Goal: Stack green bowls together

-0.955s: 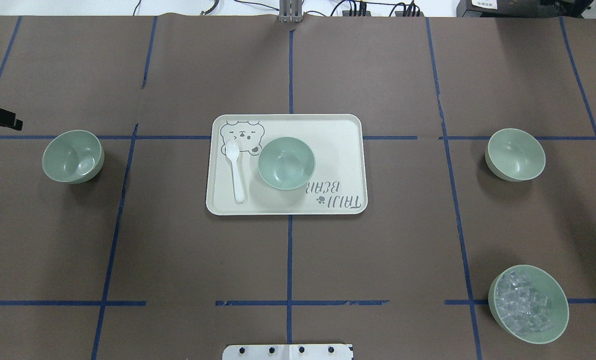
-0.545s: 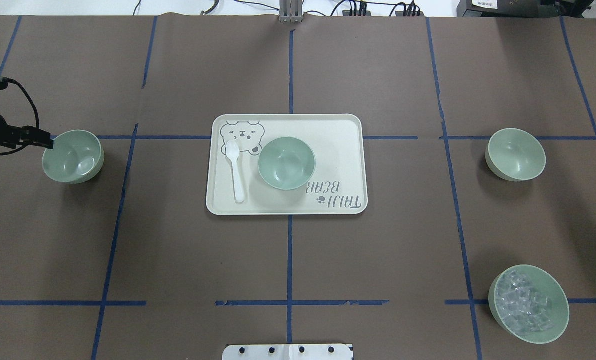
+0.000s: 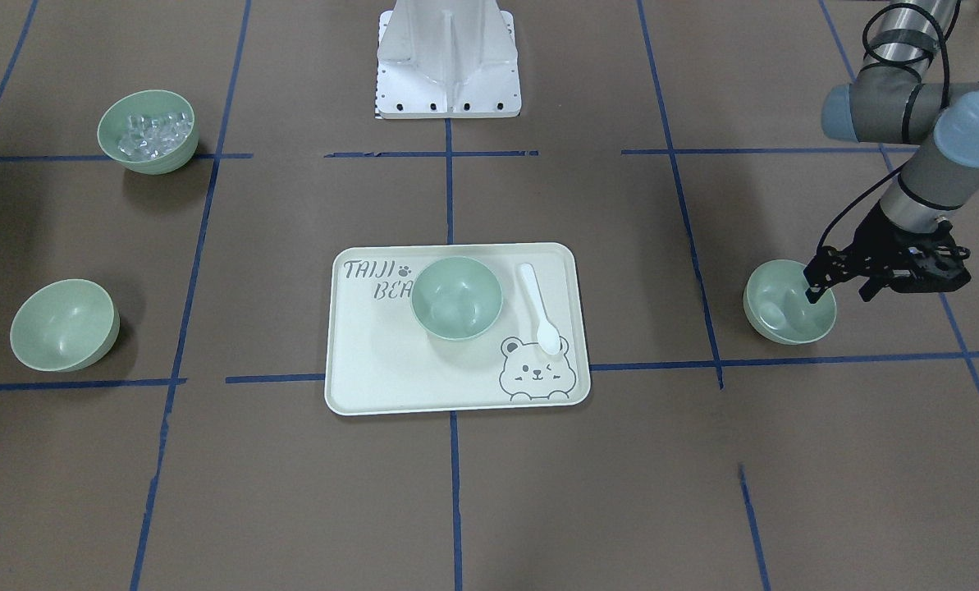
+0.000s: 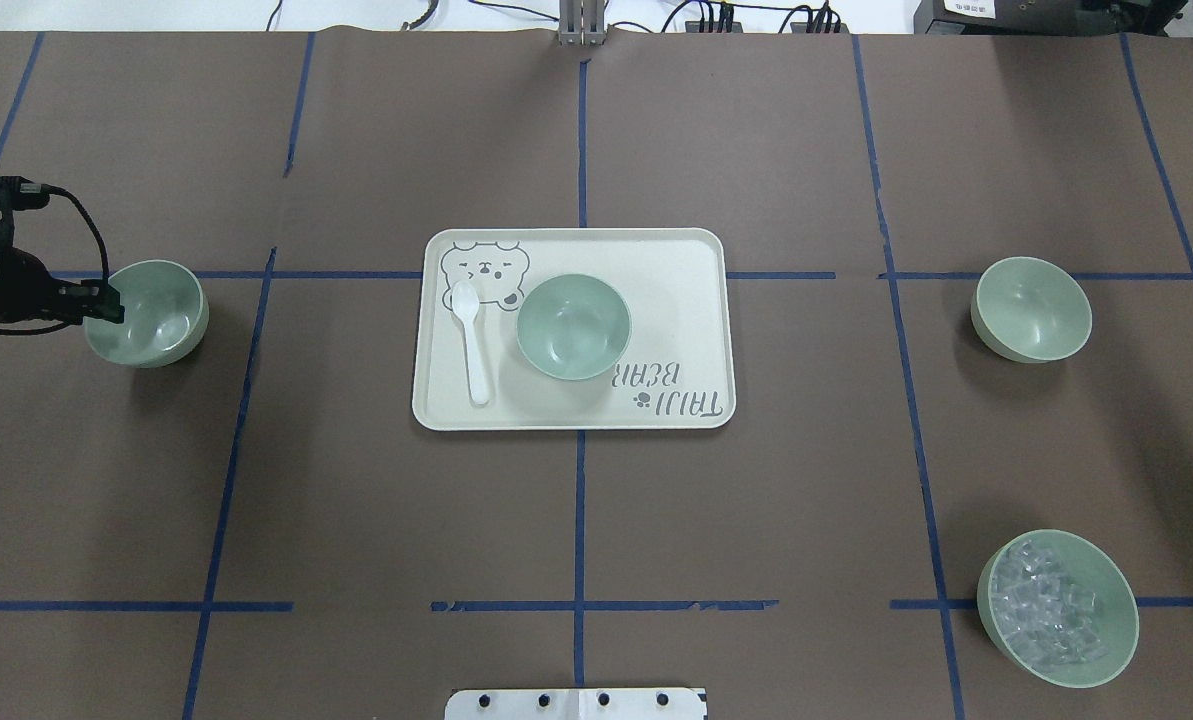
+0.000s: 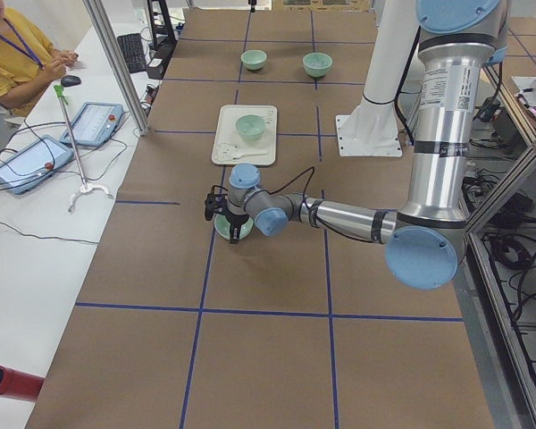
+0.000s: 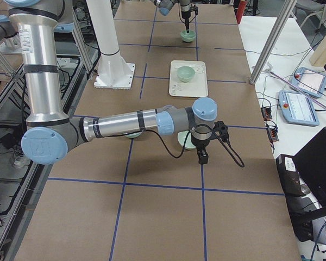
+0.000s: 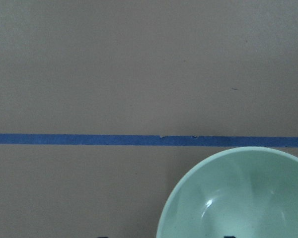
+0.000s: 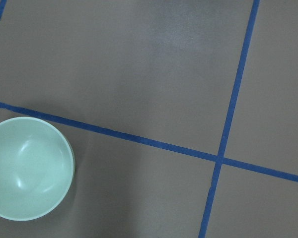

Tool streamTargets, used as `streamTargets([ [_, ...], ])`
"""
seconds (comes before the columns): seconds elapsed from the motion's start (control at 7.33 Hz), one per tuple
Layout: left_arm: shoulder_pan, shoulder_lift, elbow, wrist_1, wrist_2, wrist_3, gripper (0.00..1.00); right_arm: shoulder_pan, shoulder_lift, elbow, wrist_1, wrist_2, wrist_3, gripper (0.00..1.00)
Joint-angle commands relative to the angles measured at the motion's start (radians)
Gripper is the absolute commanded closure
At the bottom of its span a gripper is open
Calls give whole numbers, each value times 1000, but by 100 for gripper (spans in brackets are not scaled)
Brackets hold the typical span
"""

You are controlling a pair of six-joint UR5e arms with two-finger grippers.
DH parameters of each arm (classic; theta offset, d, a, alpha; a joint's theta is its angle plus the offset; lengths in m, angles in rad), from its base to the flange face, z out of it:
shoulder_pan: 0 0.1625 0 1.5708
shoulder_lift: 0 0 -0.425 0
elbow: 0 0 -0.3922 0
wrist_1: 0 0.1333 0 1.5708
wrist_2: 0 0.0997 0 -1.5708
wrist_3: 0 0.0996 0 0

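Three plain green bowls are in view. The left bowl (image 4: 151,315) (image 3: 784,316) stands on the table. The middle bowl (image 4: 573,326) stands on the cream tray (image 4: 676,260). The right bowl (image 4: 1032,308) (image 8: 27,168) stands alone on the table. My left gripper (image 4: 96,303) (image 3: 838,289) is open at the left bowl's outer rim, one finger over the inside and one outside. The left wrist view shows this bowl (image 7: 238,198) low and to the right. My right gripper (image 6: 202,156) shows only in the exterior right view, above the table near the right bowl; it is open.
A green bowl of clear ice-like cubes (image 4: 1057,608) stands at the near right. A white spoon (image 4: 473,340) lies on the tray beside the middle bowl. Blue tape lines cross the brown table cover. The robot's base plate (image 4: 576,703) is at the near edge.
My left gripper has come in from the left edge and moved right to the left bowl's rim. The bowls have not moved.
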Motion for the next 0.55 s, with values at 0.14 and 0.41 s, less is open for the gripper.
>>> streamTargets([
  [0.14, 10, 3, -2, -1, 0, -4, 98, 0, 0, 2, 1, 0, 2, 0],
  [0.41, 7, -2, -58, 13, -3, 1, 100, 0, 0, 6, 1, 0, 2, 0],
])
